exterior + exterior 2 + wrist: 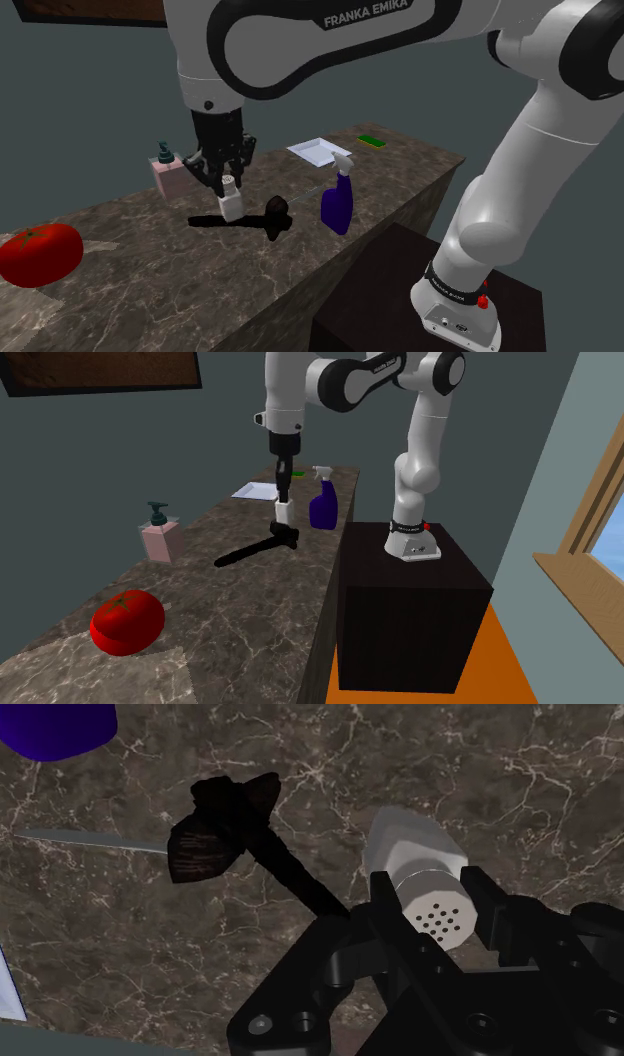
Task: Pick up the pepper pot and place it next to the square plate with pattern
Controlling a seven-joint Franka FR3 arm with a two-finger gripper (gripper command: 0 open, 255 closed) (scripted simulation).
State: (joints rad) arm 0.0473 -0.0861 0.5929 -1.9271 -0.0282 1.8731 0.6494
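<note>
The pepper pot (231, 203) is a small white shaker with a perforated top. It stands upright between the fingers of my black gripper (228, 184), which is shut on its upper part. The wrist view shows the pot (425, 869) clasped in the gripper (435, 899), holes facing the camera. Its base is close over the marble counter (180, 280); I cannot tell whether it touches. The square plate (320, 152) looks plain pale and lies farther along the counter, past a spray bottle. From the second exterior view the pot (283, 510) hangs under the gripper (283, 498), with the plate (252, 491) behind.
A purple spray bottle (338, 202) stands to one side of the pot and the plate. A long dark object (277, 210) lies beside the pot. A pink soap dispenser (168, 176) is near the wall, a green sponge (371, 141) lies beyond the plate, and a big red tomato (38, 253) sits at the counter's near end.
</note>
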